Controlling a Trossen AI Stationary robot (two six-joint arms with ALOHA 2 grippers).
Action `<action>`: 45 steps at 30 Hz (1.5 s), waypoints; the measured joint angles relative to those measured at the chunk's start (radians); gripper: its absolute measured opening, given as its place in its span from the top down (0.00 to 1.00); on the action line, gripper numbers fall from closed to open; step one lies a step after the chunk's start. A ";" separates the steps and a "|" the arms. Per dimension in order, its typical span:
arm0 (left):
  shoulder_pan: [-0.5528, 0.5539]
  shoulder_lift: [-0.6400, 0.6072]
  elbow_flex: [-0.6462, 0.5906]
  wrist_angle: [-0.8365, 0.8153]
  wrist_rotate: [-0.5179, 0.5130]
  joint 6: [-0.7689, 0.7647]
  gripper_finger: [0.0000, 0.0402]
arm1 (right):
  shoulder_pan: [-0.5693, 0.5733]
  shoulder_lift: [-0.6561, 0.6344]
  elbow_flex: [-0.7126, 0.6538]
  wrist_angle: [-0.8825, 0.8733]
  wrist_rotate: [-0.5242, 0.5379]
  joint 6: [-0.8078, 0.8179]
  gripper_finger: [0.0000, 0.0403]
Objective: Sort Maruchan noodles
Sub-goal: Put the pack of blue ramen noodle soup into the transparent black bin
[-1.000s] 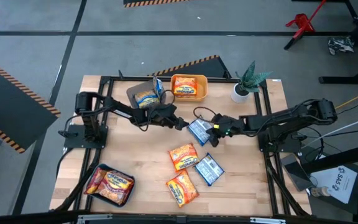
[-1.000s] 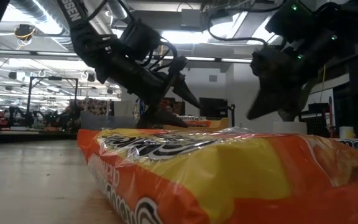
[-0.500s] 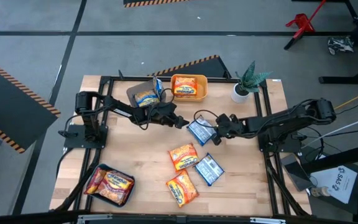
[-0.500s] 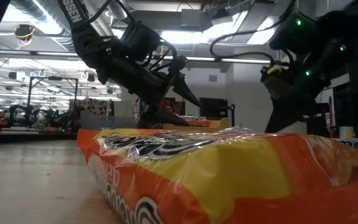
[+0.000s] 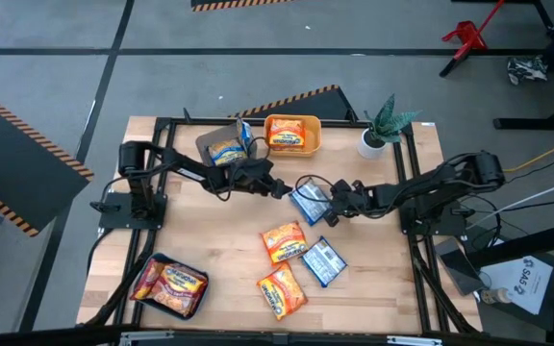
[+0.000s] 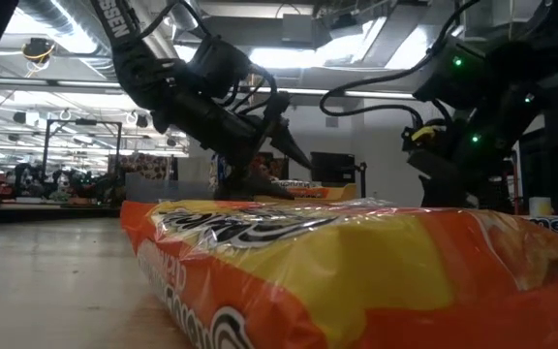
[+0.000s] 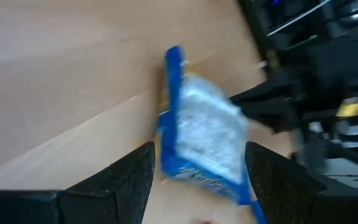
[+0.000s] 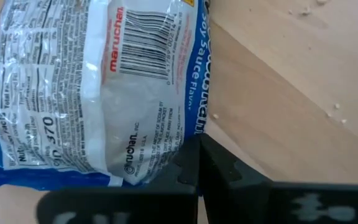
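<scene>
A blue Maruchan packet [image 5: 308, 202] lies at mid-table, its printed back with the barcode [image 8: 142, 56] turned to the right wrist camera. My right gripper [image 5: 332, 202] is shut and has come down on the packet's right edge. My left gripper [image 5: 284, 190] stands open at the packet's left edge, and the packet [image 7: 204, 137] shows just ahead between its fingers. Whether the left fingers touch it, I cannot tell. Two orange packets [image 5: 283, 240] [image 5: 282, 291] and a second blue one [image 5: 323, 261] lie flat nearer the front edge. My right gripper meets the blue packet's right edge [image 8: 178, 144] with its shut fingertips [image 8: 194, 163], slanting down from the table's right side. Whether a bit of the edge is caught between the fingers, I cannot tell. The packet rests on the table.
A grey bin [image 5: 221, 146] with packets and a yellow-orange bin [image 5: 292, 120] with an orange packet stand at the far edge. A black bin [image 5: 173, 306] with red-pink packets sits front left. A potted plant [image 5: 378, 135] stands far right. An orange packet [image 6: 337, 271] fills the low view's foreground.
My right gripper has sunk toward the blue packet and tipped more steeply downward, its fingers staying shut. The left gripper has kept still and open.
</scene>
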 joint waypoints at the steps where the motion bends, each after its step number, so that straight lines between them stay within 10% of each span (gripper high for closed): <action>1: 0.001 0.008 0.000 -0.009 -0.003 -0.003 0.40 | 0.000 0.005 0.000 0.007 0.002 0.000 1.00; 15: 0.010 0.176 0.005 0.249 0.030 -0.077 0.40 | -0.001 0.039 -0.001 0.070 -0.015 -0.064 1.00; 30: 0.010 0.182 0.020 0.138 0.110 0.053 0.40 | -0.001 0.039 -0.002 0.074 -0.016 -0.086 1.00; 45: -0.004 0.119 0.192 -0.381 0.107 0.063 0.40 | -0.001 0.040 -0.003 0.109 -0.041 -0.114 1.00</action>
